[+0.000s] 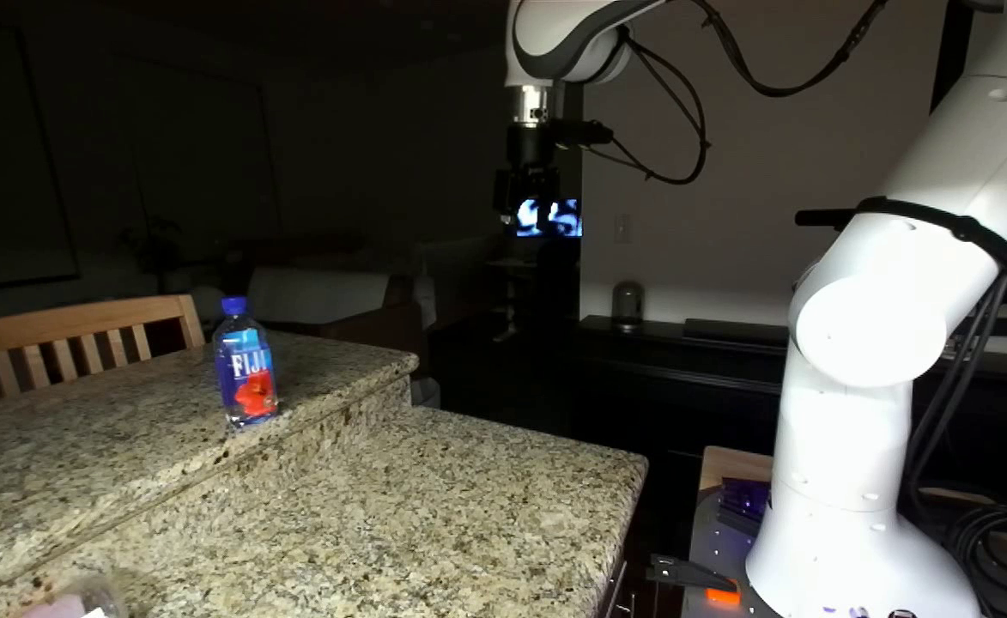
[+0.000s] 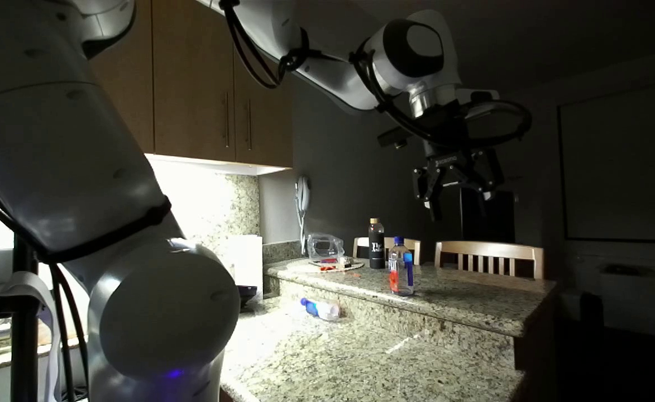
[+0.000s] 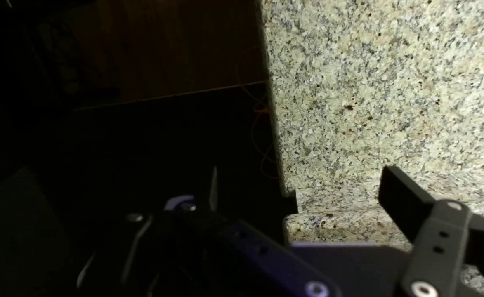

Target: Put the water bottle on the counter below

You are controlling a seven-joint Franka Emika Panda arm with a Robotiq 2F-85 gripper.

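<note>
The water bottle (image 1: 245, 369) stands upright on the raised granite ledge (image 1: 100, 429), near its edge above the step. It also stands there in an exterior view (image 2: 401, 271); the wrist view does not show it. The counter below (image 1: 443, 515) is the broad lower slab, also seen in an exterior view (image 2: 361, 357) and in the wrist view (image 3: 374, 95). My gripper (image 2: 458, 203) is open and empty, high in the air and apart from the bottle. In the wrist view its fingers (image 3: 303, 185) are wide apart, with granite and dark floor between them.
Another blue-capped bottle (image 2: 321, 309) lies on its side on the lower counter, by the step. A dark bottle (image 2: 376, 245) and a clear plastic container (image 2: 326, 248) stand on the ledge. Wooden chairs (image 2: 489, 254) stand behind it. Cabinets (image 2: 193, 84) hang above.
</note>
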